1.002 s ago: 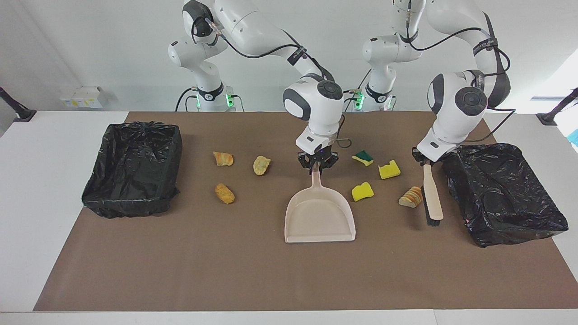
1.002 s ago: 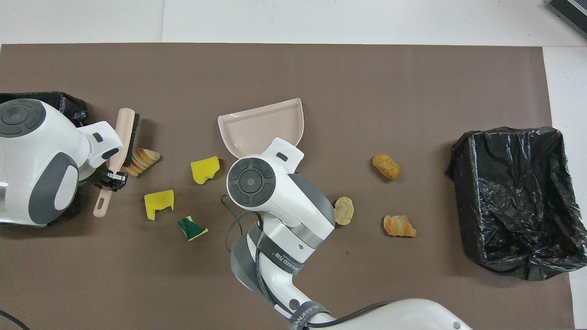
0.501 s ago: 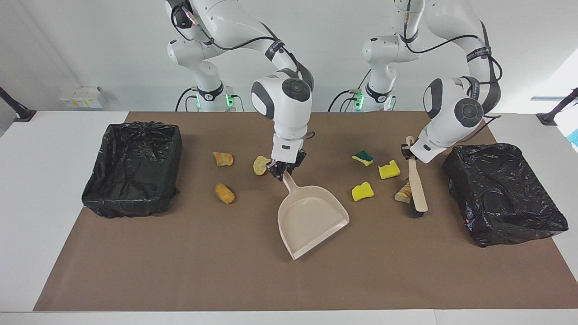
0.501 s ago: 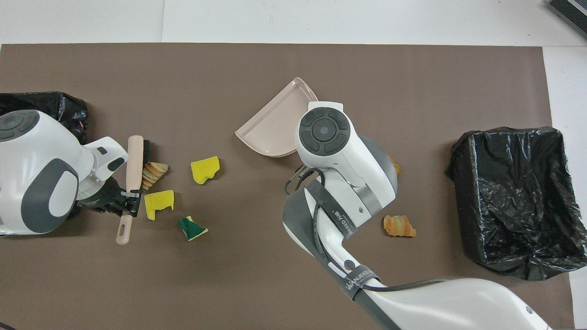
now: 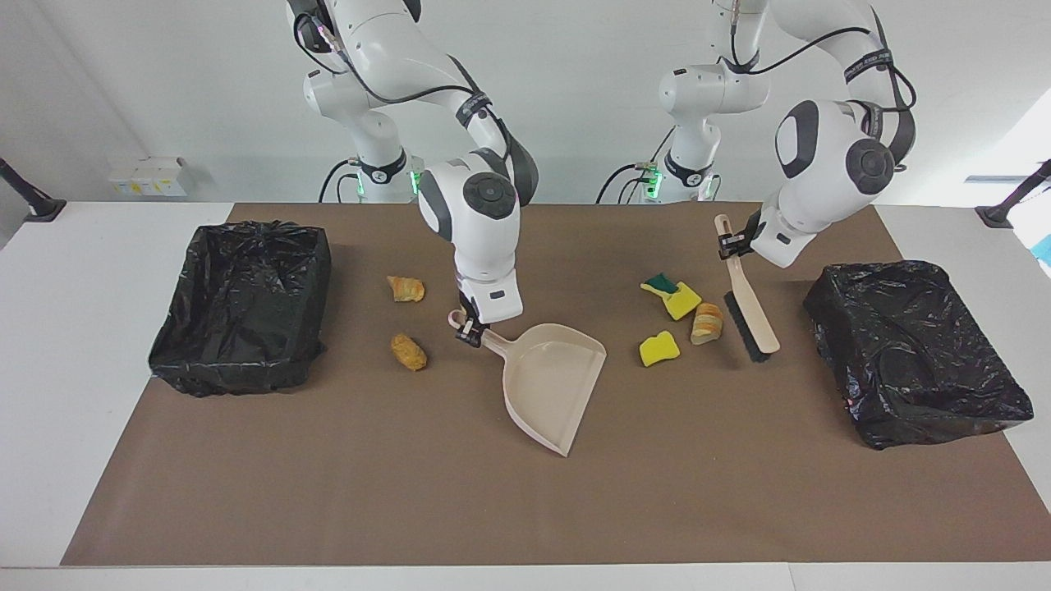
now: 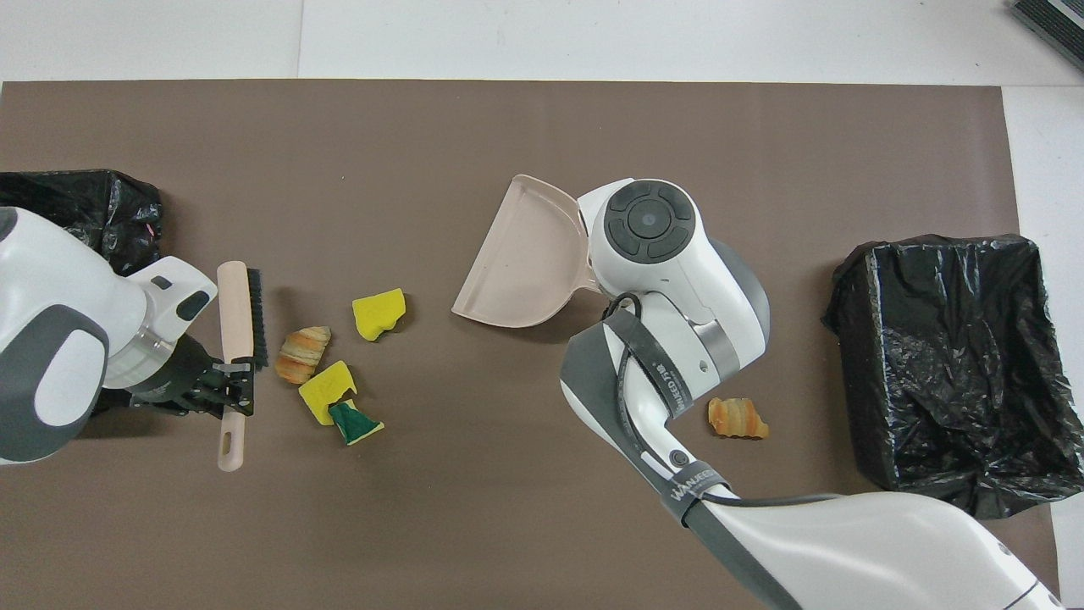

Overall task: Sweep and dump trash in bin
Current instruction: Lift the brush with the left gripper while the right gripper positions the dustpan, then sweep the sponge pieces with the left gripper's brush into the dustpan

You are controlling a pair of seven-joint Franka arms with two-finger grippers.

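Observation:
My right gripper (image 5: 468, 327) is shut on the handle of the beige dustpan (image 5: 546, 377) (image 6: 521, 263), which lies mid-mat with its mouth turned toward the left arm's end. My left gripper (image 5: 729, 245) (image 6: 229, 385) is shut on the brush (image 5: 747, 305) (image 6: 233, 335), bristles down beside the trash. That trash is a bread slice (image 5: 706, 322) (image 6: 302, 354), a yellow sponge (image 5: 681, 300), a green-topped sponge (image 5: 657, 284) (image 6: 351, 421) and another yellow sponge (image 5: 659, 348) (image 6: 378, 312). Two pastries (image 5: 406, 288) (image 5: 408, 351) lie beside the right gripper.
A black bag-lined bin (image 5: 246, 304) (image 6: 948, 373) stands at the right arm's end of the brown mat (image 5: 525, 509). A second black bin (image 5: 911, 353) (image 6: 85, 203) stands at the left arm's end, beside the brush.
The right gripper carried the dustpan toward the right arm's end and swung its mouth toward the sponges. The left gripper swept the brush, pushing the bread slice and one yellow sponge against the green-topped sponge.

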